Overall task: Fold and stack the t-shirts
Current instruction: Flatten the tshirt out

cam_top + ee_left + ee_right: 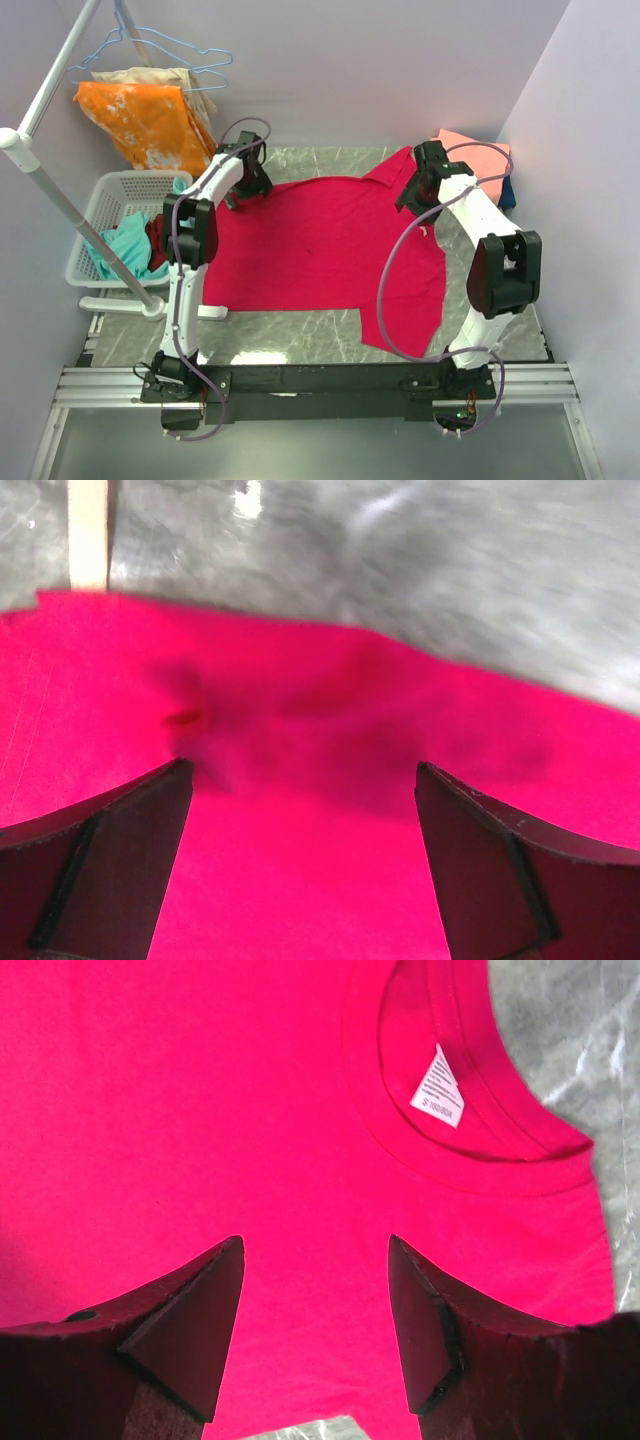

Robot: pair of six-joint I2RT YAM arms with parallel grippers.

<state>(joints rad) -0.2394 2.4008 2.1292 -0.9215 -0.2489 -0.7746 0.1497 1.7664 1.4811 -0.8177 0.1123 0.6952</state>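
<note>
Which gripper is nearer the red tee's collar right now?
Right. The right gripper is just short of the collar and its white label; the left gripper is over the red t-shirt's opposite end, near its far edge.

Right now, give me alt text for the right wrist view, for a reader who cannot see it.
A crimson-red t-shirt fills the frame, its round collar and white label at upper right. The right end effector hangs open at the bottom, over the cloth; grey marble table shows at the right edge.
</note>
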